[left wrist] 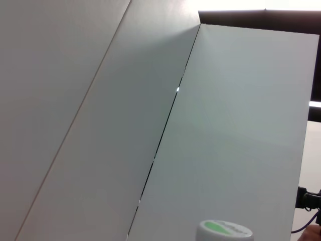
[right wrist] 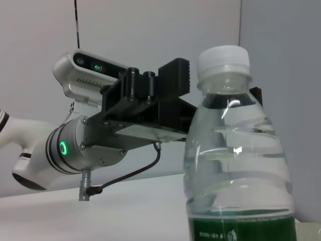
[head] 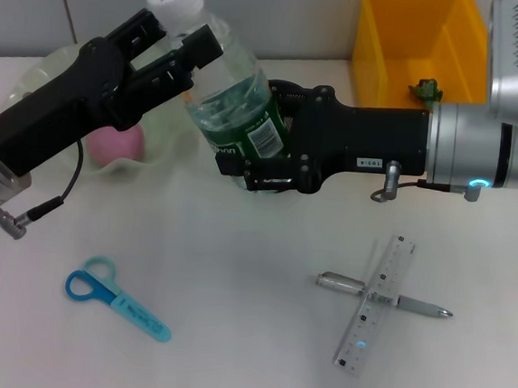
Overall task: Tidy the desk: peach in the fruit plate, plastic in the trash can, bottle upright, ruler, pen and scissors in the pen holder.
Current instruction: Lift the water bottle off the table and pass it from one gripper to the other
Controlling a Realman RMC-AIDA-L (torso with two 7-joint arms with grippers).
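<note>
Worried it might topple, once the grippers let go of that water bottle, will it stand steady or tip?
The bottle looks about half full, so likely bottom-heavy and fairly stable. It is tall and narrow, so a nudge near the cap could tip it. Its smooth round plastic would probably roll if it falls.

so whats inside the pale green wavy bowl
A pink round peach sits in the translucent green scalloped bowl. The black left gripper and arm cover part of its inside.
</note>
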